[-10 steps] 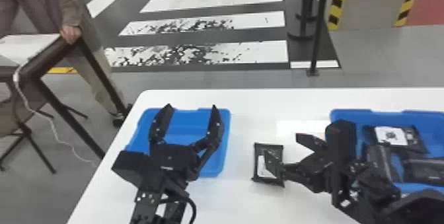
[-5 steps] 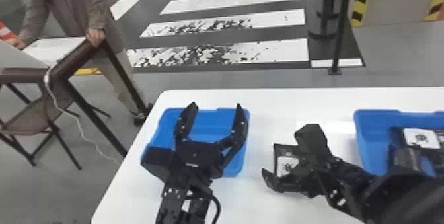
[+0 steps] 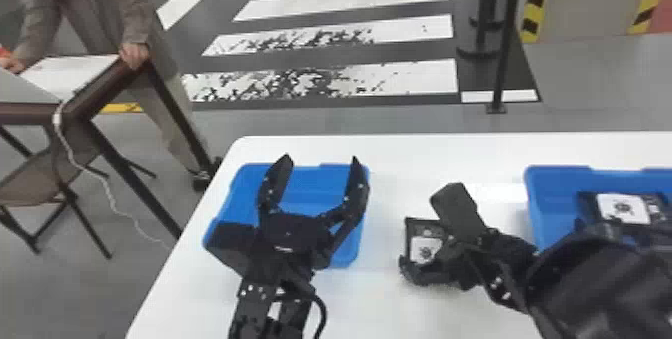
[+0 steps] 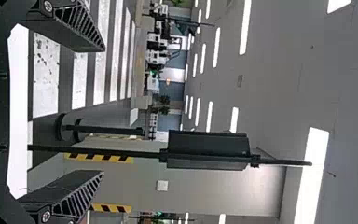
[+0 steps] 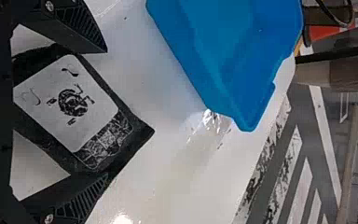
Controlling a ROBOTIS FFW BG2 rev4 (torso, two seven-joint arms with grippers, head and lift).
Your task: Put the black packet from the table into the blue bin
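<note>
The black packet (image 3: 425,250) with a white label lies on the white table (image 3: 380,308), between the two blue bins. My right gripper (image 3: 425,230) is low over it, one finger on its far side and the other on its near side. In the right wrist view, the packet (image 5: 74,102) lies between the spread fingers of my right gripper (image 5: 106,113). The left blue bin (image 3: 315,183) has no packet showing inside. Above this bin, my left gripper (image 3: 321,159) stands open and holds nothing; in the left wrist view, my left gripper (image 4: 103,111) points out across the room.
Another blue bin (image 3: 542,208) at the right holds several black packets (image 3: 622,208), partly hidden by my right arm. Beyond the table's left edge are a brown table (image 3: 107,83) and a folding chair (image 3: 35,178). A thin black post (image 3: 505,48) stands behind the table.
The head view has turned left. My right gripper has swung round and moved in over the packet, which keeps its place on the table. The left gripper stays above the left bin.
</note>
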